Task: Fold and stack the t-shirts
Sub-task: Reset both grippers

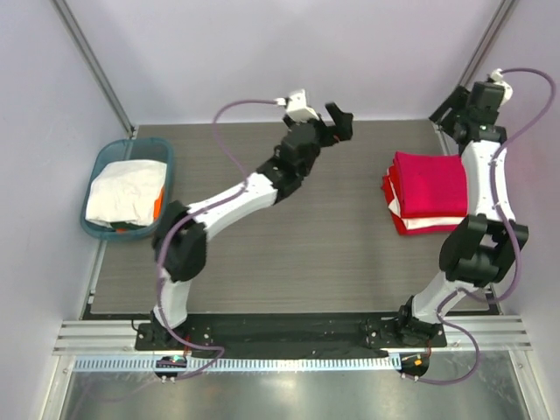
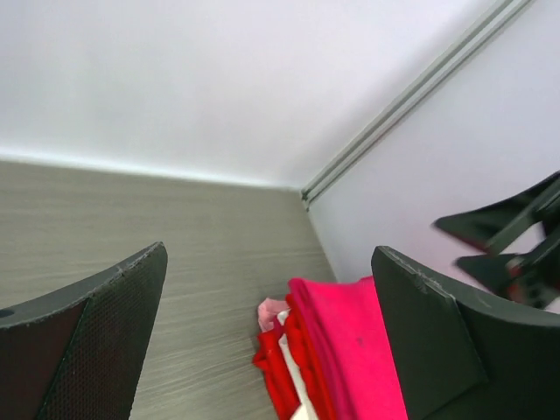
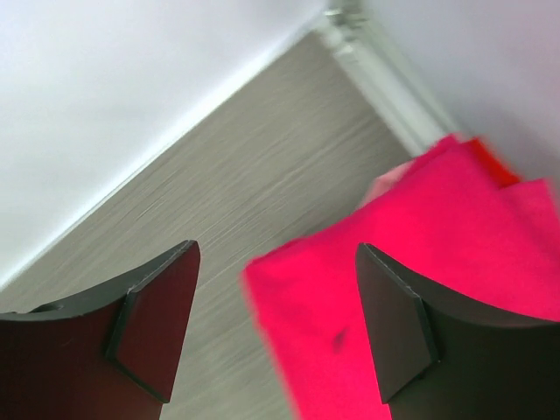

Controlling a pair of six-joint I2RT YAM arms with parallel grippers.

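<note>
Far left: teal basket [image 1: 168, 166] against the left wall, with a crumpled white t-shirt [image 1: 127, 194] heaped inside, not yet folded.

Centre: left gripper [image 1: 340, 122] raised over the far middle of the table [image 1: 289, 254], well apart from both the basket and the folded pile. Jaws spread wide in the wrist view, nothing between them.

Right: stack [image 1: 420, 206] lying close to the right wall, magenta t-shirt [image 1: 433, 175] on top, red t-shirts [image 1: 391, 191] showing at the edges beneath. Right gripper [image 1: 452, 108] up over the far right corner, just beyond the stack. Jaws parted, holding nothing.

Judgement: likely step is fetching the white t-shirt with the left arm.

Notes for doing it well:
- Bring the left gripper over the basket's middle and descend with the jaws wide.
- Pinch one raised fold at the top of the heap, clear of the plastic wall.
- Lift straight up until the cloth clears the rim, so as not to drag the basket.
- Lay it flat mid-table, between the arms and within reach of both.
- Hold the right arm off the stack to avoid brushing the top layer askew.

Risk: catching several layers at once, giving a bunched spread.
</note>
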